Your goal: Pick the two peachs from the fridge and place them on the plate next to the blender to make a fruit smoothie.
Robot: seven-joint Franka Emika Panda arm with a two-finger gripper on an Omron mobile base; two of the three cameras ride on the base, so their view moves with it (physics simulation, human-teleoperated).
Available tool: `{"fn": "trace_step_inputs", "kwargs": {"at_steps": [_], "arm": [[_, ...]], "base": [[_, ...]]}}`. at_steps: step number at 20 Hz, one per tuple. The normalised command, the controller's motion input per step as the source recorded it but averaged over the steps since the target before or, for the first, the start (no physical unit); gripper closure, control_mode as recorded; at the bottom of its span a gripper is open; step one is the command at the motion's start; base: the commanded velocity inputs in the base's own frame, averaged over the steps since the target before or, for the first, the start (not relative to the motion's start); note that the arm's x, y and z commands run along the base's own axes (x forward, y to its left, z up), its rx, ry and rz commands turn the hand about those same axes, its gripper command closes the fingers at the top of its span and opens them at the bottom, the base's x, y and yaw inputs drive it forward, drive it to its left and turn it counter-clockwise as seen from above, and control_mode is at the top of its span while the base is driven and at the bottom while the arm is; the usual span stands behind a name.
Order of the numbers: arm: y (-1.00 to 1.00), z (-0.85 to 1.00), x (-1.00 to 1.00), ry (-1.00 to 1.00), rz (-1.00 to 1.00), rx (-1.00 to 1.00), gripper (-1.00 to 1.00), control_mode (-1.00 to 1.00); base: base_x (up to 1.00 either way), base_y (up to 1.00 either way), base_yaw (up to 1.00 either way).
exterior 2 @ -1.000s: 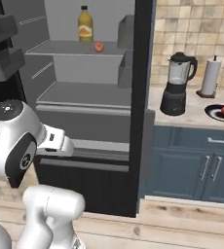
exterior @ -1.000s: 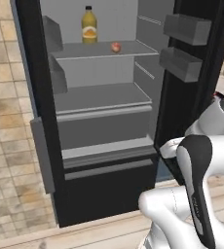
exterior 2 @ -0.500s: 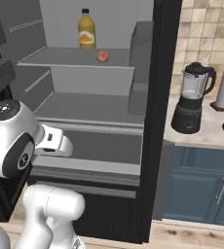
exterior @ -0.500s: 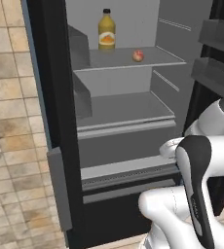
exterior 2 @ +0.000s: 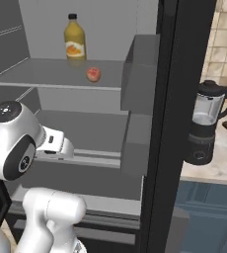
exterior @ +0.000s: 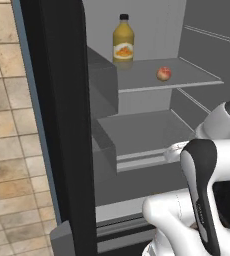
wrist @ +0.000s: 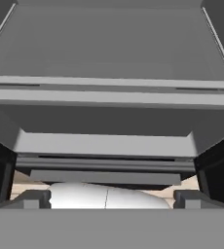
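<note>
The fridge (exterior: 62,125) stands open. One peach (exterior: 163,74) lies on an upper shelf (exterior 2: 51,74), above and beyond the tool (wrist: 112,198), with a juice bottle (exterior: 123,45) behind it, a little apart. The tool points into the lower fridge, its two fingertips (wrist: 33,198) wide apart with nothing between them. The blender (exterior 2: 206,128) sits on the surface (exterior 2: 219,160), off to the tool's right past the fridge frame.

This is a kitchen: a big open fridge (exterior 2: 184,99) with grey shelves stands right in front of the robot's hand, and off to its right a blender (exterior 2: 207,128) sits on a counter (exterior 2: 219,165) by a tiled wall (exterior 2: 226,44).
</note>
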Motion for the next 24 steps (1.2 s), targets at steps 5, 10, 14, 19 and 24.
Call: {"fn": "trace_step_inputs", "kwargs": {"at_steps": [5, 10, 14, 19, 24], "arm": [[0.00, 0.25, 0.06, -0.05, -0.03, 0.00, -1.00, -1.00], [0.00, 0.79, 0.00, -0.15, -0.07, 0.00, -1.00, -1.00], [0.00, 0.93, -0.07, -0.18, -0.09, 0.00, -1.00, -1.00], [0.00, 0.99, 0.00, -0.14, -0.07, 0.00, -1.00, -1.00], [0.00, 0.94, 0.06, -0.12, -0.03, 0.00, -1.00, -1.00]], "base": [[0.31, 0.05, -0.01], [0.00, 0.00, 0.00], [0.00, 0.00, 0.00], [0.00, 0.00, 0.00], [0.00, 0.00, 0.00]]}}
